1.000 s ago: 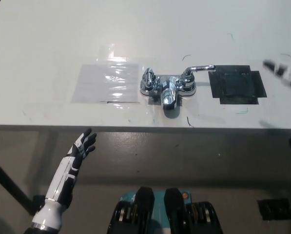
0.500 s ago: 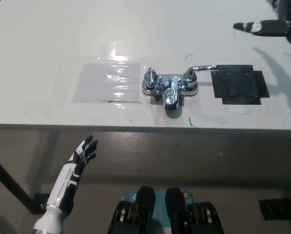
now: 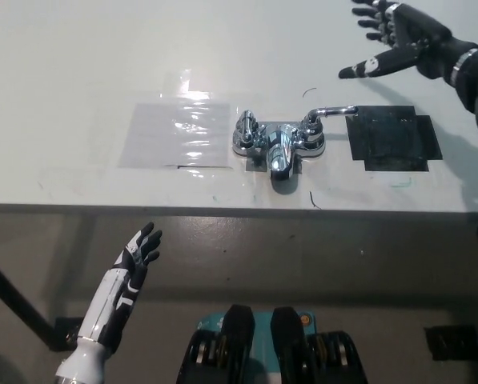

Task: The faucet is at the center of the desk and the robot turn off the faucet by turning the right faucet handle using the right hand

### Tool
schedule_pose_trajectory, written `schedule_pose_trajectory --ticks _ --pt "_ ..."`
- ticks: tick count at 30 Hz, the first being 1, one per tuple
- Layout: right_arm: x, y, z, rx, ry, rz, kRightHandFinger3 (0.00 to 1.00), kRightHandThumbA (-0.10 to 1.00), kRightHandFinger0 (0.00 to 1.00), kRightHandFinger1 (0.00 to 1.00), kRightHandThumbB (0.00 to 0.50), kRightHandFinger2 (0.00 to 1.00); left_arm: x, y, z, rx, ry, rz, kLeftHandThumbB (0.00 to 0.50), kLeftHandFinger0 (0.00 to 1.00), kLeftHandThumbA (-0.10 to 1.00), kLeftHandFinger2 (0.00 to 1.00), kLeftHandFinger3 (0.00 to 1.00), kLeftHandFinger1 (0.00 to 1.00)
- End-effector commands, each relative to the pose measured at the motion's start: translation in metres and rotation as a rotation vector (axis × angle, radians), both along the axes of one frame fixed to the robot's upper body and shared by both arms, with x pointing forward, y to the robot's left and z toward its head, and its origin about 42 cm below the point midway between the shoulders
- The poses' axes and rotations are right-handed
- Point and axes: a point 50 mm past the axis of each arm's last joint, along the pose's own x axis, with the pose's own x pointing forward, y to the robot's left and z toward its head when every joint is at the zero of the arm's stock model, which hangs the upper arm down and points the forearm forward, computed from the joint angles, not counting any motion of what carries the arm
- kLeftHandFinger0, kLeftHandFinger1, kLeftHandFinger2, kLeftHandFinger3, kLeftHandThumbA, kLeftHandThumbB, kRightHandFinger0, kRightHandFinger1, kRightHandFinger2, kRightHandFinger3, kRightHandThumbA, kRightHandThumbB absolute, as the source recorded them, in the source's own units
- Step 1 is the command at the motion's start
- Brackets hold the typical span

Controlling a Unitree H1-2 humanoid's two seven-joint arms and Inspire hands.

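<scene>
Right hand [image 3: 400, 40] has come further in over the desk [image 3: 78, 72] since the earlier frame, fingers now spread, holding nothing; it hovers at 1 o'clock from the faucet [image 3: 279, 144], clear of it; right faucet handle [image 3: 331, 112] lies below the hand, lever pointing to 3 o'clock toward the black tape patch [image 3: 393, 140]; left hand [image 3: 138, 248] rests open below the desk edge at 7 o'clock; clear plastic sheet [image 3: 177, 132] just left of the faucet.

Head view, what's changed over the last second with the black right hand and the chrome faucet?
The black right hand has swung from the table's right edge up to the far side of the white table and in toward the chrome faucet. Its fingers are spread, holding nothing, apart from the right faucet handle. Faucet, handle and black square patch are unchanged; the white left hand stays open below the table edge.
</scene>
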Motion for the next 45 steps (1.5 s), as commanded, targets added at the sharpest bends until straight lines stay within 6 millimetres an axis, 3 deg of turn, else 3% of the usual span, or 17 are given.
schedule_pose_trajectory --ticks 1,5,8,13,18,28,39,42,45 --pt "0.007 0.014 0.040 -0.042 -0.098 0.043 1.00 1.00 1.00 1.00 0.366 1.00 0.003 -0.002 0.010 0.025 -0.061 -0.035 0.227 1.00 0.93 1.00 1.00 1.00" --pt "0.009 0.018 0.031 -0.040 -0.072 0.037 1.00 1.00 1.00 1.00 0.401 1.00 0.004 -0.002 0.009 0.030 -0.054 -0.035 0.227 1.00 0.92 1.00 1.00 1.00" --pt "0.008 0.016 0.023 -0.069 -0.062 0.035 1.00 1.00 1.00 1.00 0.359 1.00 0.006 -0.004 0.008 0.050 -0.058 -0.039 0.226 1.00 0.93 1.00 1.00 1.00" --pt "0.007 0.017 0.006 -0.062 -0.010 0.026 1.00 1.00 1.00 1.00 0.366 1.00 0.003 -0.003 0.007 0.043 -0.053 -0.037 0.211 1.00 0.92 1.00 1.00 1.00" --pt "0.006 0.010 0.004 -0.018 0.015 0.032 1.00 1.00 1.00 1.00 0.380 1.00 0.011 -0.005 0.011 0.038 -0.063 -0.051 0.232 1.00 0.92 1.00 1.00 1.00" --pt "0.004 0.013 -0.007 0.044 0.062 0.041 1.00 1.00 1.00 1.00 0.399 1.00 0.008 -0.005 0.010 0.053 -0.057 -0.053 0.217 1.00 0.92 1.00 1.00 1.00" --pt "0.001 0.035 -0.026 0.035 0.088 0.073 1.00 1.00 1.00 1.00 0.385 1.00 0.008 -0.005 0.011 0.068 -0.069 -0.045 0.201 1.00 0.92 1.00 1.00 1.00" --pt "0.000 0.039 -0.031 0.042 0.100 0.071 1.00 1.00 1.00 1.00 0.414 1.00 0.008 -0.005 0.012 0.066 -0.073 -0.048 0.200 1.00 0.92 1.00 1.00 1.00" --pt "-0.001 0.041 -0.035 0.031 0.099 0.075 1.00 1.00 1.00 1.00 0.411 1.00 0.009 -0.005 0.013 0.064 -0.070 -0.049 0.199 1.00 0.91 1.00 1.00 1.00"
